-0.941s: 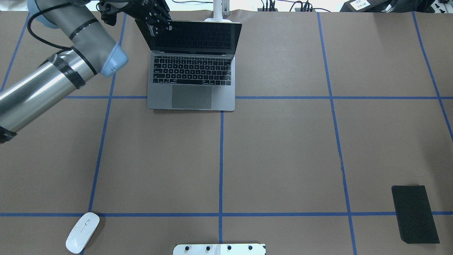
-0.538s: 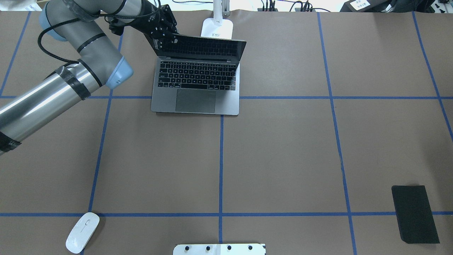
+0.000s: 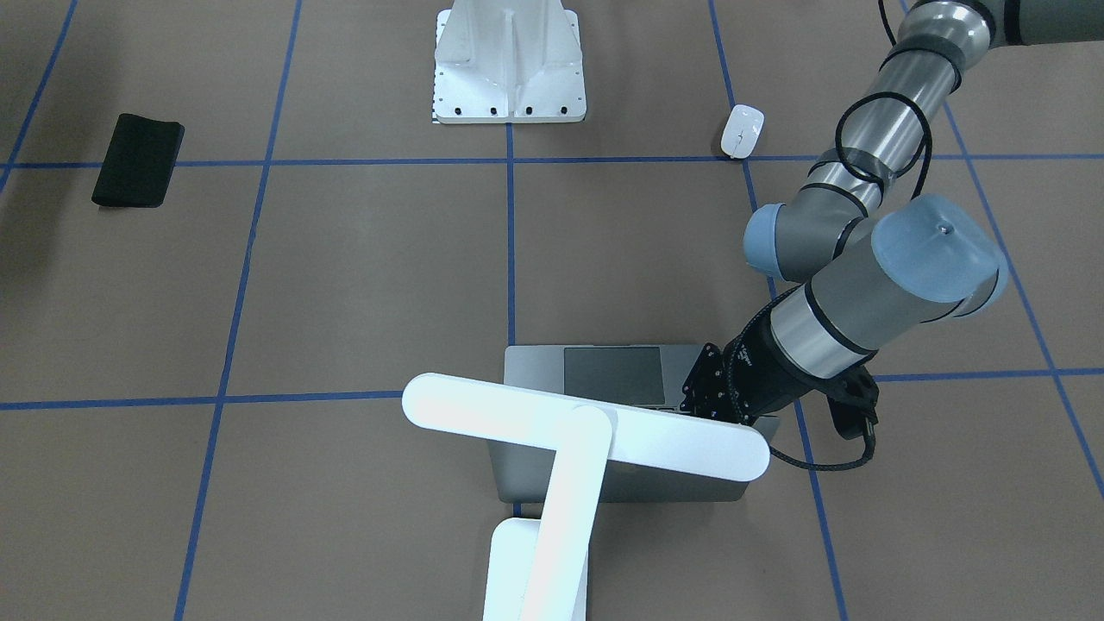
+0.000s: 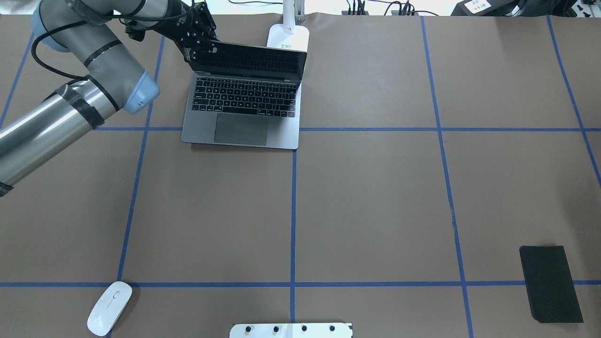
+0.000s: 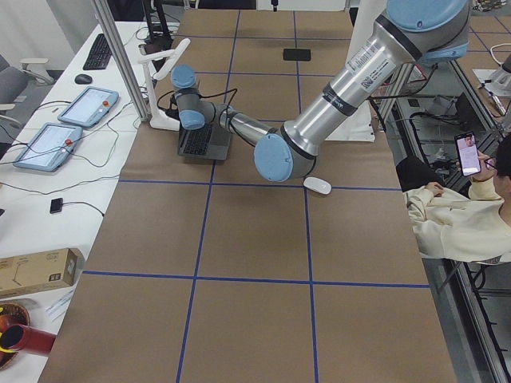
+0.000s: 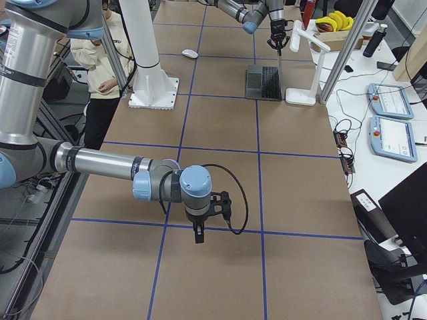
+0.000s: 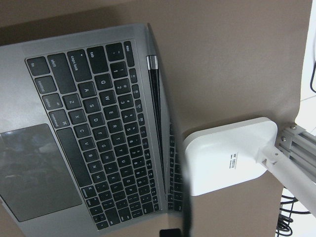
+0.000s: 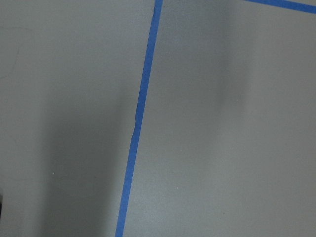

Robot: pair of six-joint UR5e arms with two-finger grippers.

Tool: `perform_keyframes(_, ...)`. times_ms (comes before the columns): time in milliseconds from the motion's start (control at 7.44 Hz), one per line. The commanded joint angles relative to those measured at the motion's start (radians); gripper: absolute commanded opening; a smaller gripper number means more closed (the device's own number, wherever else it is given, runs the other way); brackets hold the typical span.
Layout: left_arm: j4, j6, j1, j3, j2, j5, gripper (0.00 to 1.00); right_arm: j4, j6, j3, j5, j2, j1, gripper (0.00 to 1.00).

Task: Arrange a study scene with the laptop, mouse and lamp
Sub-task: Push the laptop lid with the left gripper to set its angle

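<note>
Brown paper table (image 4: 375,211), blue tape grid (image 4: 293,211). Open laptop (image 4: 244,110) at far edge, before lamp (image 4: 288,36); keys read "caps lock", "shift". Closed left gripper (image 4: 203,46) pinches lid corner; right gripper (image 6: 198,235) wide open.

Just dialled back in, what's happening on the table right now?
The left claw seems to pinch the open laptop by a top corner of its screen, at the far side of the table, right in front of the lamp. The mouse lies untouched near the robot's edge, on its left. The right claw hangs over the table away from all three.
</note>
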Motion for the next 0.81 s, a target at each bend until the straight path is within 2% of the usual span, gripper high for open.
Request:
perform_keyframes(0, 0.002, 0.009, 0.002, 0.002, -0.003, 0.039, 0.1, 0.0, 0.001, 0.0, 0.0, 0.0, 0.001, 1.0)
perform_keyframes(134, 0.002, 0.008, 0.002, 0.001, -0.003, 0.044, 0.32, -0.001, 0.001, 0.0, 0.0, 0.0, 0.001, 1.0)
perform_keyframes(269, -0.001, 0.009, -0.001, -0.005, 0.0, 0.042, 0.87, -0.003, 0.002, 0.0, 0.002, 0.0, 0.0, 1.0)
perform_keyframes(403, 0.0, 0.011, -0.001, -0.01, 0.0, 0.042, 1.0, -0.006, 0.004, -0.002, 0.011, 0.002, 0.0, 1.0)
perform_keyframes(538, -0.003, 0.028, -0.026, -0.028, 0.003, 0.032, 1.0, -0.002, 0.001, -0.006, 0.026, 0.003, 0.0, 1.0)
perform_keyframes(672, 0.005, 0.044, -0.05, -0.089, 0.041, -0.013, 1.0, 0.005, 0.001, -0.005, 0.029, 0.003, 0.0, 1.0)
